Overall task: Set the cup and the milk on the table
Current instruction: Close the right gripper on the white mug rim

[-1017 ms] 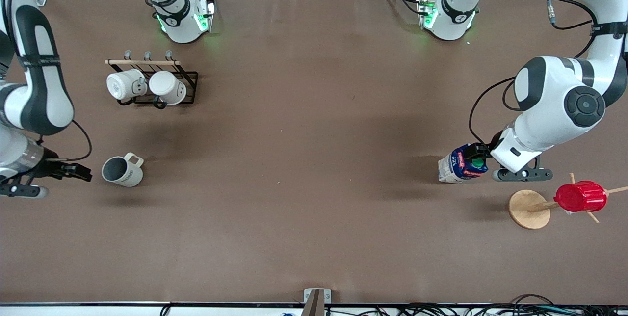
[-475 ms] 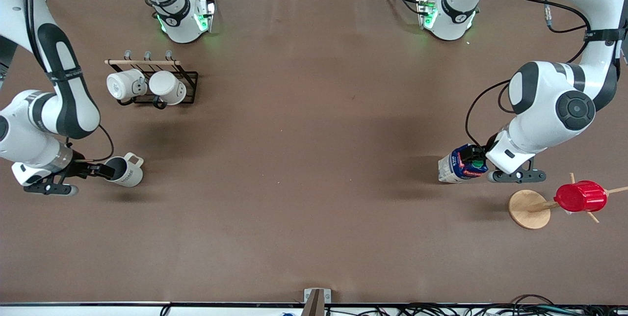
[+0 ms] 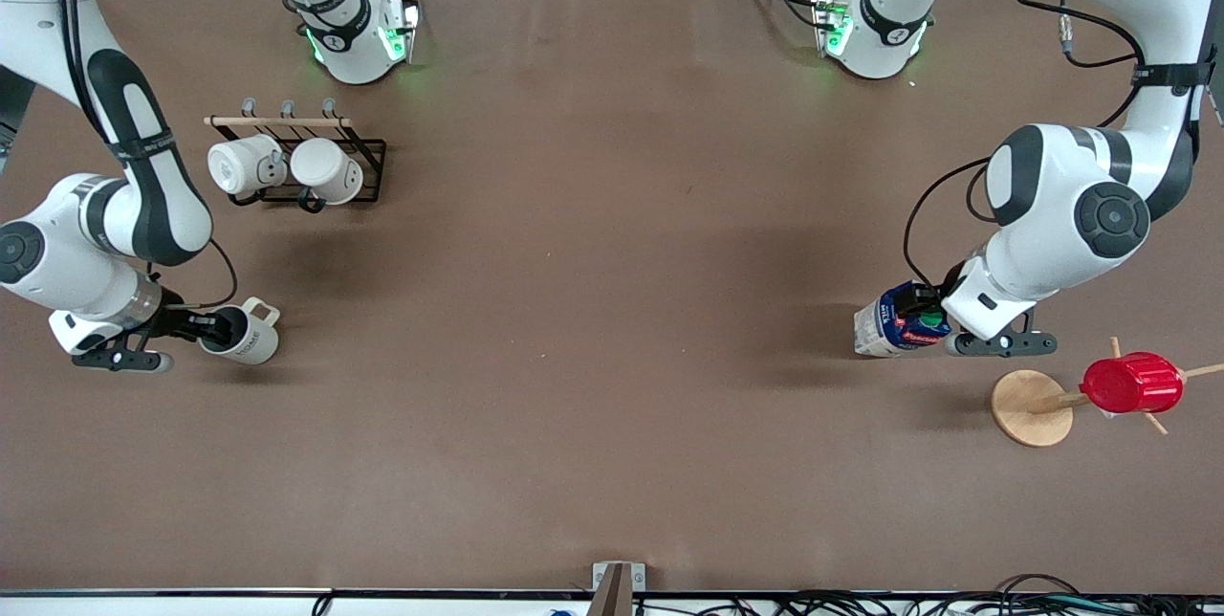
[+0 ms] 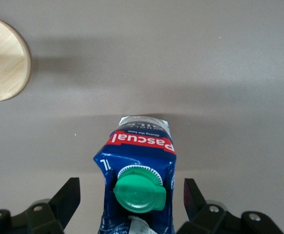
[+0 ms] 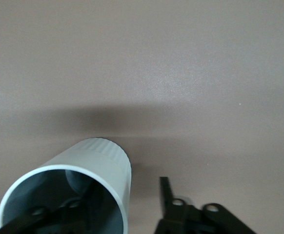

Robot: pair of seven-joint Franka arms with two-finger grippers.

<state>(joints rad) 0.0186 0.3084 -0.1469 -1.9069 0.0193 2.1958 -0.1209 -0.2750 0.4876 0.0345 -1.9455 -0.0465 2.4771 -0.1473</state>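
i see the cream mug (image 3: 247, 334), grey inside, toward the right arm's end, right gripper (image 3: 204, 326) straddling its rim, not clamped. blue-white milk carton (image 3: 899, 320), green cap, stands between the left gripper (image 4: 131, 197)'s open fingers.

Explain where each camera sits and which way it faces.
Front view: high across the brown table, facing both arms' bases.
Left wrist view: above the blue-and-white gable-topped milk carton, looking down; the open left gripper flanks it.
Right wrist view: above the cream-white mug, looking down; the right gripper straddles its wall.
Front and left wrist views share the carton and the round wooden disc.
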